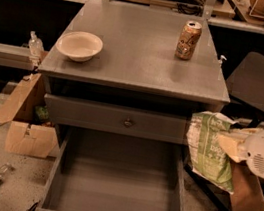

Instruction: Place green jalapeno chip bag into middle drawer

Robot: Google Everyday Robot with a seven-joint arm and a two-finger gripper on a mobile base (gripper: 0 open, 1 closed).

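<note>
The green jalapeno chip bag (210, 149), leafy green with white patches, hangs at the right of the cabinet, level with the closed drawer front and above the right wall of the middle drawer. My gripper (229, 146), white and tan, comes in from the right edge and is shut on the bag's right side. The middle drawer (116, 196) is pulled open toward the camera, with a bare grey floor and low side walls. The bag hangs above and just to the right of the drawer's opening.
A tan-orange drink can (188, 39) and a white bowl (79, 45) stand on the cabinet top. A closed drawer front with a round knob (128, 122) sits above the open drawer. Cardboard boxes (26, 127) and clutter lie on the floor at left; a brown box (248, 209) at right.
</note>
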